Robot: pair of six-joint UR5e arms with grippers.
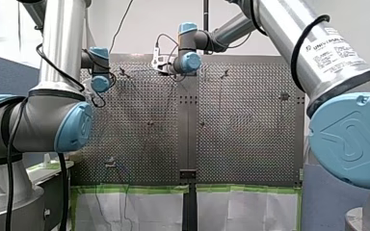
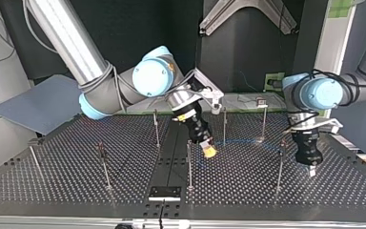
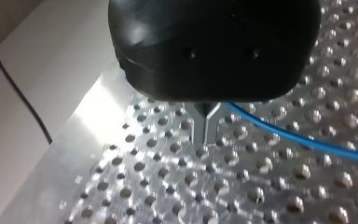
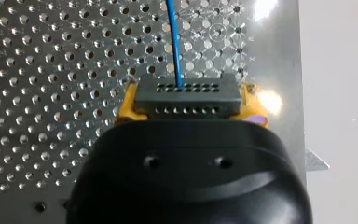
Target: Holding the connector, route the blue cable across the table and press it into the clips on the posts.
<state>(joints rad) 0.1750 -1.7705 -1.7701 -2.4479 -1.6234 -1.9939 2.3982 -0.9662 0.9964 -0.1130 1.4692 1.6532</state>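
Two yellow pads (image 4: 127, 105) of my right gripper (image 4: 189, 103) clamp the connector (image 4: 186, 93) above the table's (image 2: 52, 176) middle, and the cable (image 4: 175, 42) leads away over the holes. My left gripper (image 3: 206, 140) hangs near the table's edge at the top view's right, its metal fingers (image 3: 199, 128) together. The cable passes just beside them; I cannot tell whether it is pinched.

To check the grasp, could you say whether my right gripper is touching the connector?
Touching: the right wrist view shows my right gripper clamping the connector between its yellow pads.
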